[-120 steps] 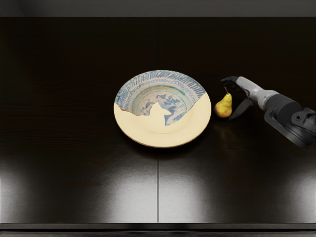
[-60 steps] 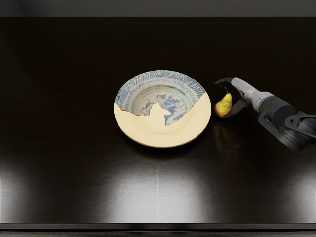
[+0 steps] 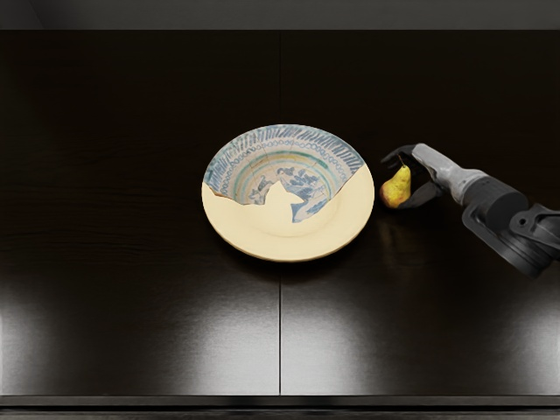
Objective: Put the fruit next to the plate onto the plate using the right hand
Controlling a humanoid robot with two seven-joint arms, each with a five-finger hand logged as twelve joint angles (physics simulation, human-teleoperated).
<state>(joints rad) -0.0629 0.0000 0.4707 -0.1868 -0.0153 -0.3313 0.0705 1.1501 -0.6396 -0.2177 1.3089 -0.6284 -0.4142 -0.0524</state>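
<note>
Yellow-green, the pear [image 3: 395, 186] stands on the dark table [image 3: 131, 262], just beside the plate's [image 3: 289, 247] right rim. We see the right hand [image 3: 423, 168] has slid closer. Its dark fingers [image 3: 423, 196], spread a moment ago, now wrap round the fruit. We judge the grip not yet secure, and lifting comes later.

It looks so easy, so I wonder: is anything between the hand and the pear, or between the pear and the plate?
Nothing visible. The right hand is at the pear, and only dark table separates it from the plate.
</note>
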